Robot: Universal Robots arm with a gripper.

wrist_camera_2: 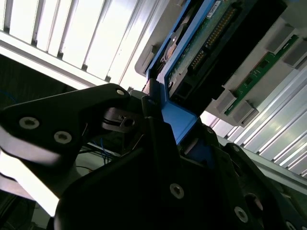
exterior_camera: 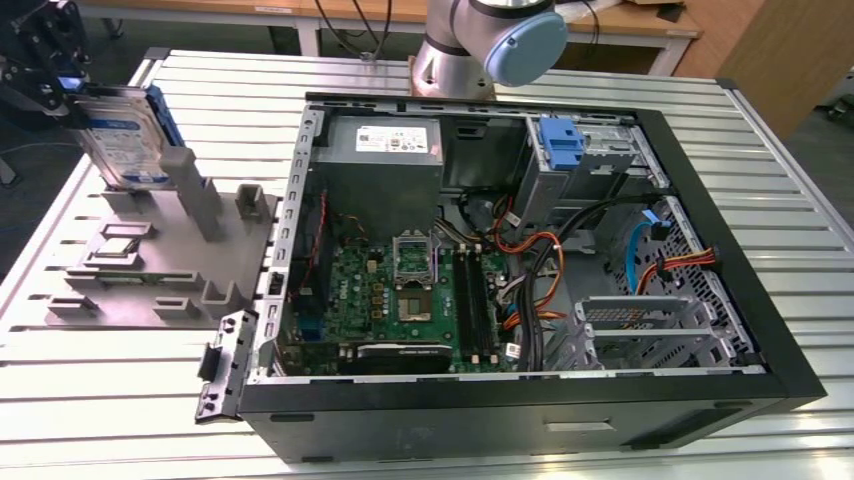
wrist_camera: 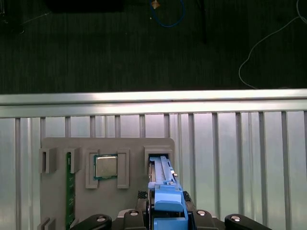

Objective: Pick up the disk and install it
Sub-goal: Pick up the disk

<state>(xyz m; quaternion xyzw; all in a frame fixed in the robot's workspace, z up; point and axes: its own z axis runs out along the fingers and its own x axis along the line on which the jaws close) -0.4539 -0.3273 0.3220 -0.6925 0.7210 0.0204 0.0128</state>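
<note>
The disk (exterior_camera: 123, 135), a grey drive with a blue-and-white label in a blue carrier, stands on edge and slightly tilted at the exterior view's far left. Its lower edge is at the grey fixture plate (exterior_camera: 147, 265). My gripper (exterior_camera: 70, 98) is shut on its upper end. In the second wrist view the black fingers (wrist_camera_2: 144, 139) clamp the blue carrier, and the disk's (wrist_camera_2: 211, 43) circuit-board side shows beyond my gripper (wrist_camera_2: 160, 122). In the first wrist view the disk (wrist_camera: 165, 189) runs edge-on from my gripper (wrist_camera: 168, 218) down to the fixture's slot (wrist_camera: 158, 160).
An open black computer case (exterior_camera: 747, 330) lies to the exterior view's right of the fixture. Inside are a motherboard (exterior_camera: 400, 290), a grey power-supply box (exterior_camera: 387, 140) and a drive bay with a bare blue bracket (exterior_camera: 561, 145). A processor chip (wrist_camera: 105, 166) sits on the fixture plate (wrist_camera: 108, 206).
</note>
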